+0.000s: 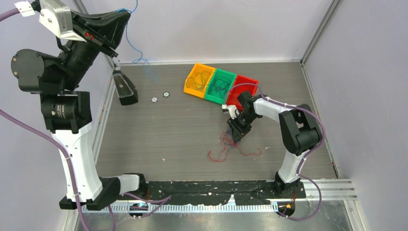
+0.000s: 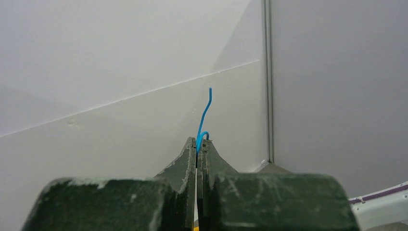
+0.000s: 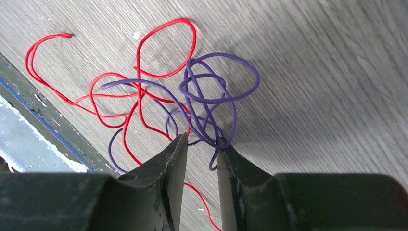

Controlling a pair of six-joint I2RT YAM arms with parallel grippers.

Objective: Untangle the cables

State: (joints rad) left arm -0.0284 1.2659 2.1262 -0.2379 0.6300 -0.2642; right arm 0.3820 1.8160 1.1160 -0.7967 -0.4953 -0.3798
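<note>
Two curly strands, a thin red wire (image 3: 138, 72) and a dark purple wire (image 3: 216, 101), lie tangled together on the right half of the grey wood-grain counter (image 1: 168, 139). The right gripper (image 3: 202, 144) hangs low over them with its fingers partly apart, purple loops lying at the tips but nothing pinched. High on the left, the left gripper (image 2: 198, 144) has its fingers pressed tight on a thin blue wire (image 2: 204, 113), which dangles toward the counter's far left corner.
</note>
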